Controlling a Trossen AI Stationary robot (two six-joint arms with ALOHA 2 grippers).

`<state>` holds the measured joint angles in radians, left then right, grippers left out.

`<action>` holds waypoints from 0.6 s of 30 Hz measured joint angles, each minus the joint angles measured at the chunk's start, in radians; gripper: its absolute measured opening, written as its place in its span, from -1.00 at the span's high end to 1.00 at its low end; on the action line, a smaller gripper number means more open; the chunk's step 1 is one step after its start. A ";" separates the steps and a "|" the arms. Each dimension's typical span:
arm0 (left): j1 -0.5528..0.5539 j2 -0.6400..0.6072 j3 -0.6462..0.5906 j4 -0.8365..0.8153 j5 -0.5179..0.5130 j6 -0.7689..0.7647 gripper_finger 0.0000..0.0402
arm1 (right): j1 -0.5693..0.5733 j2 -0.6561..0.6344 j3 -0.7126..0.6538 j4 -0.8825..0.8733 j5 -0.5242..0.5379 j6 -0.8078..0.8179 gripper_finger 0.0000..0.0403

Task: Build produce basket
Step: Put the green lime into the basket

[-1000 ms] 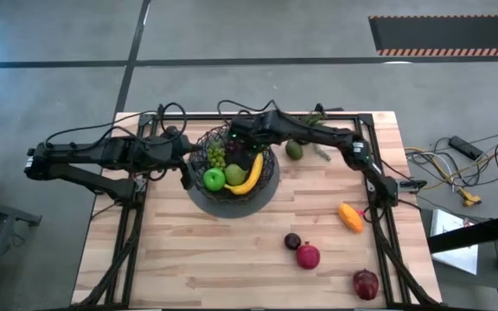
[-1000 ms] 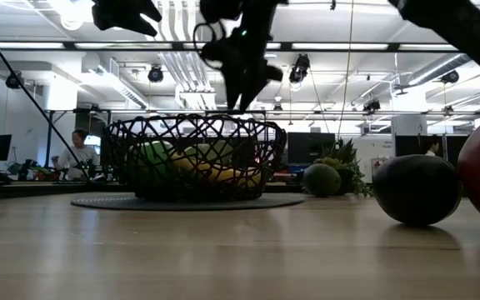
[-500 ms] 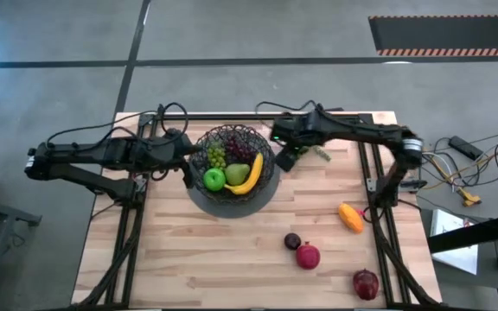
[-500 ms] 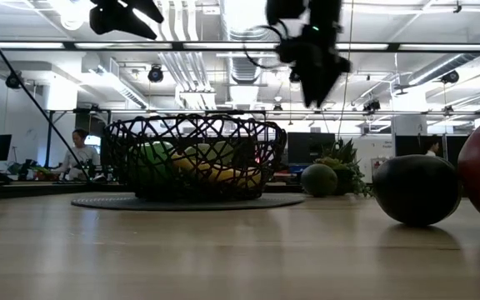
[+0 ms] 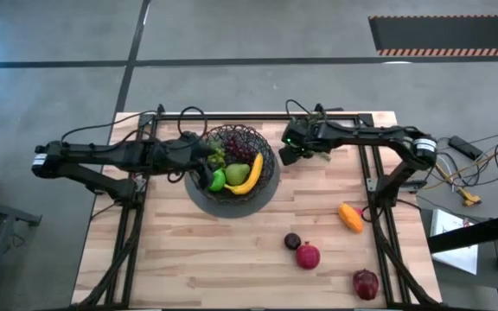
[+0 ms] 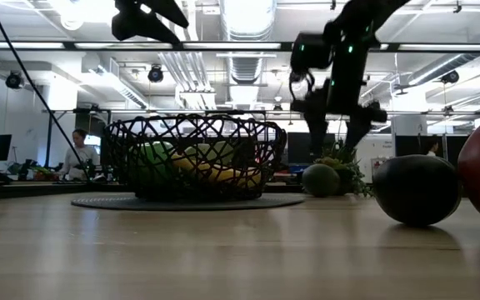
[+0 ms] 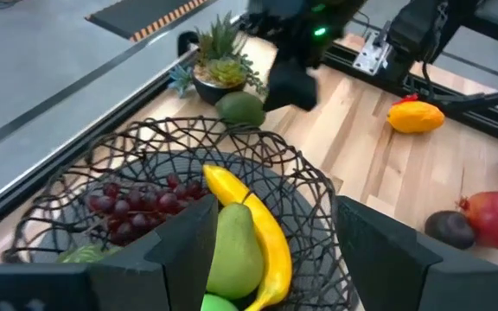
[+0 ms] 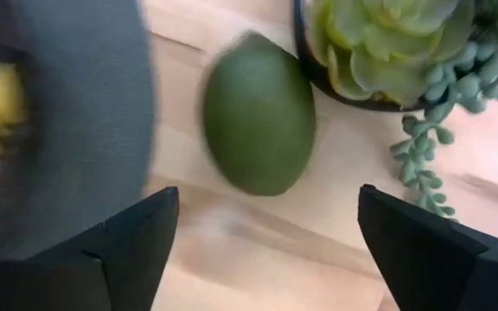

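The black wire basket holds green and purple grapes, a banana, a pale green pear-shaped fruit and a green apple. My left gripper hangs open high above the basket's left half. My right gripper is open just above a green oval fruit, which lies on the table beside the potted plant. Its fingers stand on either side of the fruit, apart from it.
A small potted plant stands right behind the green fruit. An orange piece, dark plum, pomegranate and red apple lie on the right half of the table. People sit in the room beyond.
My right gripper has left the space over the basket, moved toward the table's right edge and come down over the green oval fruit by the plant. My left gripper has moved right, from beside the basket to above its left half. The fruits have stayed where they were.
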<state>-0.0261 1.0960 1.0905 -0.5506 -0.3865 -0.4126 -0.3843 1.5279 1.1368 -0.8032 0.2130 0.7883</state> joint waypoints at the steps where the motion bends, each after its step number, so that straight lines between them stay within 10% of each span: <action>1: 0.000 0.005 0.003 0.000 0.013 0.000 -0.07 | -0.005 0.019 -0.004 0.006 0.008 0.004 -0.71; 18: 0.000 0.011 0.020 -0.009 0.045 0.000 -0.07 | -0.029 0.274 0.080 0.116 0.087 -0.022 -0.61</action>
<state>-0.0261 1.1072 1.1108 -0.5600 -0.3418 -0.4126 -0.4129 1.8015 1.2171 -0.6876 0.2996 0.7666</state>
